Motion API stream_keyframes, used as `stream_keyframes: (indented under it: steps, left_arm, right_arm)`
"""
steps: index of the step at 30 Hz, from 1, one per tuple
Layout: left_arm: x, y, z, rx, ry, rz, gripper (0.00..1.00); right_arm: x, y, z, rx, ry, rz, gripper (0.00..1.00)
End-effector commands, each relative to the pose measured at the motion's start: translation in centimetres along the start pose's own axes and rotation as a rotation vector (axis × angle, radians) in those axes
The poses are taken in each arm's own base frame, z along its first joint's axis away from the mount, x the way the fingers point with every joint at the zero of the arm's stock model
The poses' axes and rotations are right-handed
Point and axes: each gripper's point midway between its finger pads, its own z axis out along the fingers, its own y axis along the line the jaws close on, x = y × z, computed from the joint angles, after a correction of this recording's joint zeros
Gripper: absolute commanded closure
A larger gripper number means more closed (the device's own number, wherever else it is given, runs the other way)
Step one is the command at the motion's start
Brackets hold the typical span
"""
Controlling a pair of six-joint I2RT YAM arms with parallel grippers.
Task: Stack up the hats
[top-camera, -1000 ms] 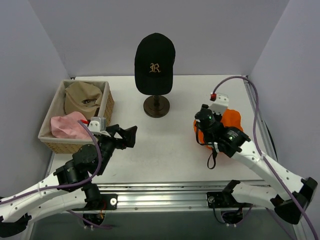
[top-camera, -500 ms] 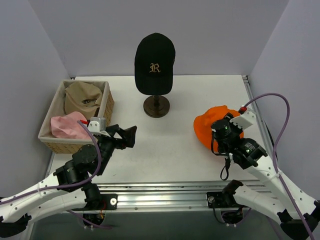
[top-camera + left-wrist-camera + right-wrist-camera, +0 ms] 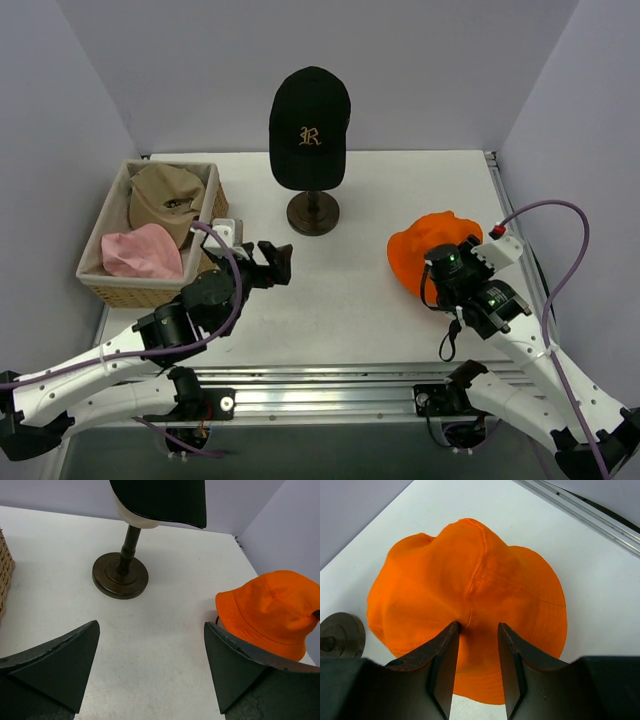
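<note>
The bright orange hat (image 3: 424,247) lies crown up on the right of the table, also in the left wrist view (image 3: 272,610). My right gripper (image 3: 446,266) sits on its near side. Its jaws are narrowed on a puckered fold of the orange hat's crown (image 3: 470,580), the gripper (image 3: 478,625) pressing into the fabric. The black cap with a gold "R" (image 3: 309,125) sits on the head form at the back centre. The tan cap (image 3: 165,195) and the pale pink hat (image 3: 142,250) lie in the basket. My left gripper (image 3: 277,262) hangs open and empty (image 3: 151,625) over bare table.
A wicker basket (image 3: 135,291) stands at the left edge. The head form's dark stand (image 3: 313,212) is at the back centre, seen ahead of the left gripper (image 3: 120,575). Purple walls close in the back and sides. A metal rail runs along the near edge.
The right arm has moved to the right and slightly nearer, uncovering the orange hat. The left arm has reached forward and right, towards the table's middle.
</note>
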Motion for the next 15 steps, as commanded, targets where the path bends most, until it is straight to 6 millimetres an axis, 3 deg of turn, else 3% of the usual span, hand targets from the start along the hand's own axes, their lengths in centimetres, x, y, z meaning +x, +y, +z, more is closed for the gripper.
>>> stream_keyframes:
  steps: [1,2,4,5,6,8,9,11,12,14,15]
  left_arm:
    - [-2.1,-1.0,0.5,-0.019,-0.022,-0.034,0.06]
    - [-3.5,-1.2,0.6,-0.025,-0.037,-0.051,0.06]
    - [-3.4,-1.2,1.3,-0.048,0.001,-0.027,0.06]
    - [-5.7,-0.8,1.8,-0.072,-0.027,-0.053,0.06]
    - [-5.6,-1.1,2.6,-0.056,0.002,-0.055,0.06]
    - [-6.4,0.0,3.5,-0.082,0.028,-0.061,0.06]
    - [-8.3,1.9,4.7,-0.141,0.002,-0.091,0.06]
    - [-9.0,2.9,5.7,-0.141,0.034,-0.109,0.06]
    - [-10.6,5.1,7.0,-0.207,0.011,-0.122,0.06]
    - [-11.2,7.2,7.9,-0.252,0.039,-0.125,0.06]
    - [-11.6,10.5,9.1,-0.341,0.044,-0.124,0.06]
  right_arm:
    - [-0.4,-1.0,0.6,0.041,-0.036,0.018,0.67]
    - [-0.4,-1.1,0.7,0.047,-0.038,0.019,0.67]
    - [-0.4,-1.2,0.7,0.047,-0.035,0.024,0.67]
    - [-0.4,-0.9,0.6,0.035,-0.024,0.031,0.68]
    - [-0.6,-0.9,0.4,0.026,-0.023,0.036,0.68]
    - [-1.5,-0.1,-0.2,-0.014,-0.016,0.057,0.69]
    - [-2.1,0.0,-0.6,-0.037,-0.017,0.047,0.69]
    - [-3.5,0.6,-1.5,-0.071,-0.022,0.065,0.68]
    - [-4.1,0.7,-1.9,-0.088,-0.027,0.049,0.67]
    - [-5.5,1.3,-2.7,-0.123,-0.03,0.047,0.66]
    - [-5.7,1.5,-2.9,-0.139,-0.021,0.039,0.64]
